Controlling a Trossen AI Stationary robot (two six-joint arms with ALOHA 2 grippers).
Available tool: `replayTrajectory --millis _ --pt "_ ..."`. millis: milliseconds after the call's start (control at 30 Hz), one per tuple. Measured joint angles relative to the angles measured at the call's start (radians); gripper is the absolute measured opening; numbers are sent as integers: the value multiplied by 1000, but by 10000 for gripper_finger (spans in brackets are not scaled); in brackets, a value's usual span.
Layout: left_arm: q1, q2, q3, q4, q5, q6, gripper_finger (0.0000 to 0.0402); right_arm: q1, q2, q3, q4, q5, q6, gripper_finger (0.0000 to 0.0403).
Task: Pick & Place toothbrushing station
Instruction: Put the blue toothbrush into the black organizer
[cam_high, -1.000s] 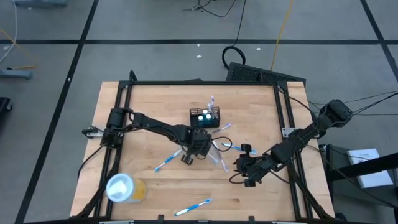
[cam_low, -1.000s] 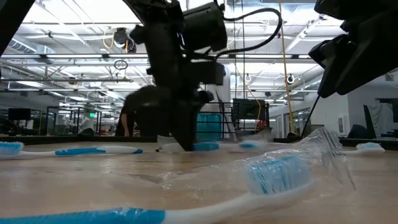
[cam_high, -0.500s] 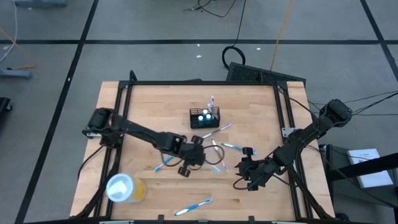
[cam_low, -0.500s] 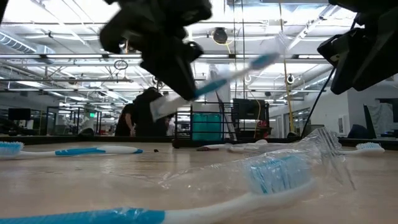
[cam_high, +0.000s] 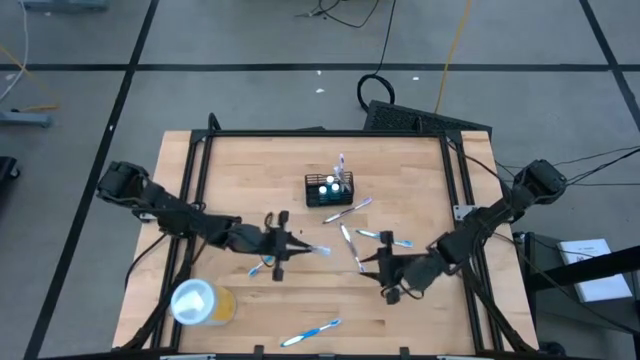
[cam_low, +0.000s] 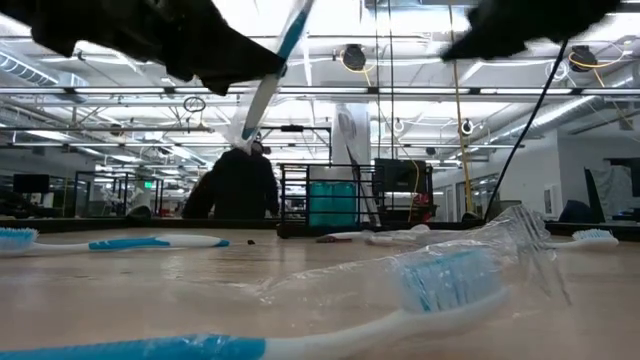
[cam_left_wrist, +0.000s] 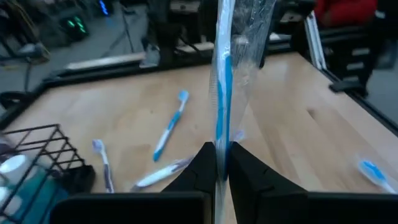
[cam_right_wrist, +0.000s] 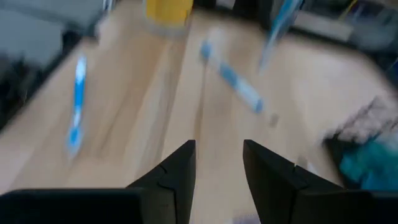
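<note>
High view: toothbrushing station (cam_high: 329, 190) well beyond left pincer (cam_high: 290, 247) (toothbrush (cam_high: 312, 249) pinched)

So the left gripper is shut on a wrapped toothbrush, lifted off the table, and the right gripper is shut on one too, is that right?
Not quite. The left gripper is indeed shut on a wrapped toothbrush held above the table, but the right gripper holds nothing: the right wrist view shows its fingers apart with only bare wood between them.
</note>
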Motion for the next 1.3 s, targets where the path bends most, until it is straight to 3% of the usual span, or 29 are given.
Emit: replayTrajectory --millis 133,533,833,1300 --pt "-9 0 -78 152 -69 18 19 -71 0 0 200 -9 -171 128" --pt "-20 2 -214 413 -158 74 19 -310 27 0 631 -308 -373 128" --pt "36 2 -280 650 -115 101 19 -342 149 0 758 -349 -385 128" --pt "81 2 -282 635 -56 76 19 -416 268 0 852 -399 -345 128"
